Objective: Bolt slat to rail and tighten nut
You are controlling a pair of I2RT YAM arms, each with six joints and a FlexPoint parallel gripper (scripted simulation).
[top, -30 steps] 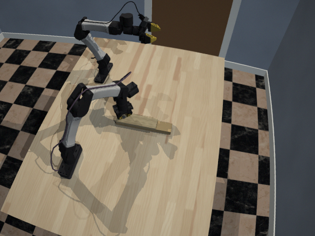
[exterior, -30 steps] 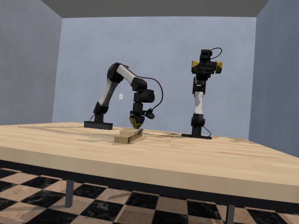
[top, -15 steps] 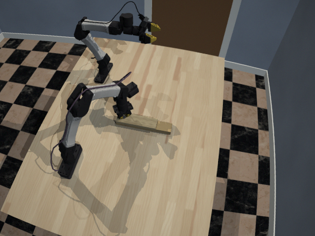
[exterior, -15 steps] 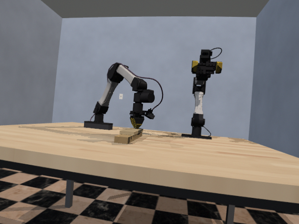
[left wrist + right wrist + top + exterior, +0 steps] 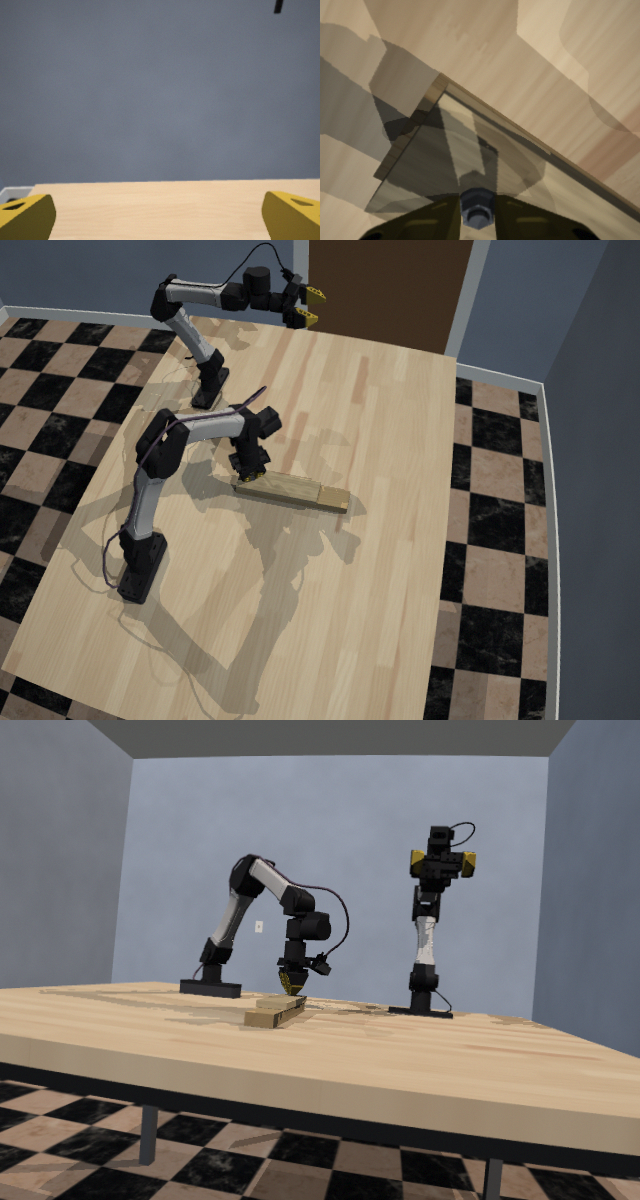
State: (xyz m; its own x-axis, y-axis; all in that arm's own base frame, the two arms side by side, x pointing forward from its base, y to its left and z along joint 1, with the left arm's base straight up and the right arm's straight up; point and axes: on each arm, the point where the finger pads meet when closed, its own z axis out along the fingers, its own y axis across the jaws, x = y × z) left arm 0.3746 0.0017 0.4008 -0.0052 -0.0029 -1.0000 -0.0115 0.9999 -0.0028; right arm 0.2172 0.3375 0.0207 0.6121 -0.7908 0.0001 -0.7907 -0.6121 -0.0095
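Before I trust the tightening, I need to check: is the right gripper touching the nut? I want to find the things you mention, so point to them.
Touching: the right wrist view shows the right gripper's (image 5: pixel 253 477) (image 5: pixel 292 992) (image 5: pixel 478 212) fingers against both sides of the nut (image 5: pixel 478 200).

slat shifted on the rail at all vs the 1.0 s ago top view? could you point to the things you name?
No visible shift: in the top view the slat (image 5: pixel 289 486) (image 5: pixel 276 1002) (image 5: pixel 520 175) still ends at the same place along the rail (image 5: pixel 333 498) (image 5: pixel 261 1018) (image 5: pixel 410 135).
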